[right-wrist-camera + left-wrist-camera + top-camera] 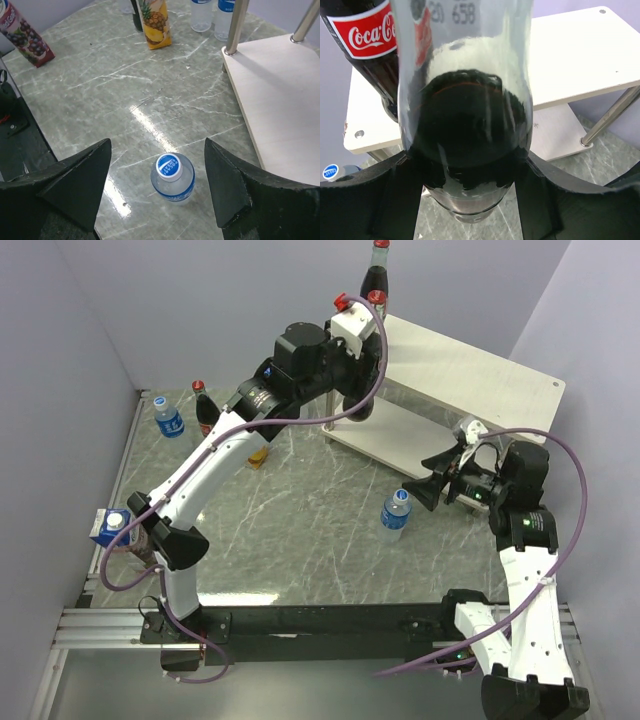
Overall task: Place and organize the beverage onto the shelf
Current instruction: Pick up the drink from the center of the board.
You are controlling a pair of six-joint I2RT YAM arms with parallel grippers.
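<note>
Two robot arms reach out over a grey marbled tabletop strewn with drinks. The left hand is clamped on a cola bottle. Its black fingers press the lower body from both sides and hold it upright at the left end of the shelf, in front of the pale boards. Whether the bottle's base touches anything cannot be told. A second cola bottle stands on the upper board at its far left corner, just behind the held one. The right hand hangs with its jaws spread wide over a small water bottle. That bottle stands upright on the tabletop just beside the near edge of the shelf's lower board, and the fingers are clear of it on both sides. At the far left of the tabletop, a third cola bottle and another water bottle stand near each other. A pineapple juice carton stands between those two and the shelf, partly hidden under the left arm in the overhead view. A grape juice carton stands at the left edge, nearer the arm bases.
</note>
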